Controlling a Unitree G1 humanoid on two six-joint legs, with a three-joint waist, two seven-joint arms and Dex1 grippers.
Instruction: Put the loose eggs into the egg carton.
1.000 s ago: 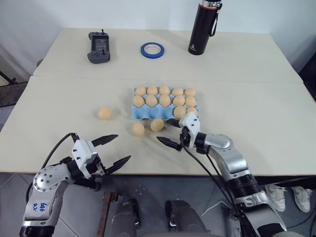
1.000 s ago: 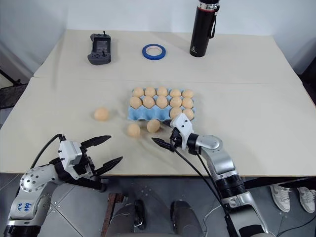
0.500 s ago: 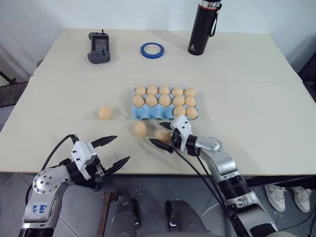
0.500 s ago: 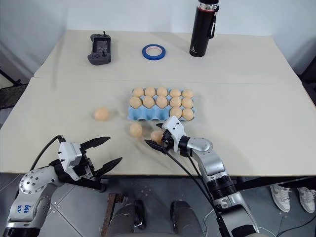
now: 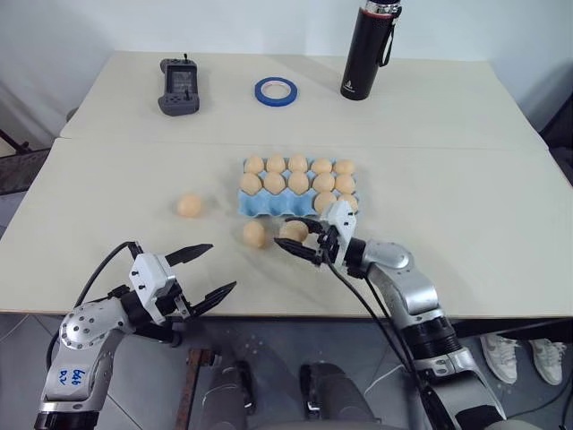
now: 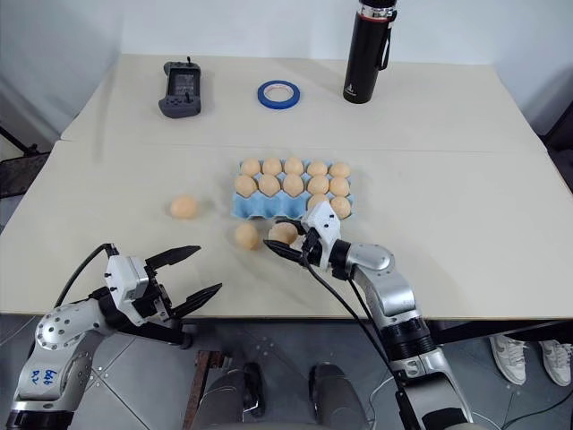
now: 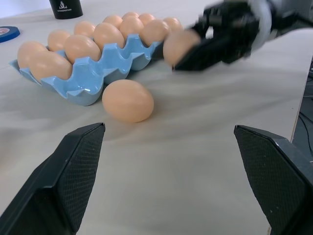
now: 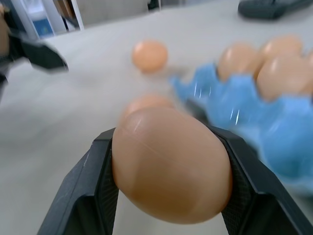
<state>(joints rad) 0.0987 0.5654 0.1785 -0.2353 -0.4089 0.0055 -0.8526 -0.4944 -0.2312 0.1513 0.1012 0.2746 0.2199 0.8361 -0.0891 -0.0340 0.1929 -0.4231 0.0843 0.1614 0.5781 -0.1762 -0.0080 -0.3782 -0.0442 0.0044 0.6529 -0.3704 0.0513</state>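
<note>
The light-blue egg carton [image 5: 260,208] lies mid-table with several tan eggs in its cups; the left cups of its near row are empty. My right gripper [image 5: 300,240] is shut on one loose egg [image 8: 171,169], held just above the table in front of the carton's near edge. A second loose egg [image 5: 254,234] rests on the table just left of it. A third [image 5: 189,205] lies farther left. My left gripper [image 5: 224,267] stands open at the table's near edge, nothing between its fingers [image 7: 73,166].
At the back of the table stand a black bottle [image 5: 365,49], a blue tape ring [image 5: 276,90] and a grey controller [image 5: 180,85]. A seam runs across the table behind the carton.
My right gripper has closed on the egg that lay in front of the carton and raised it slightly off the table. The left gripper has stayed still.
</note>
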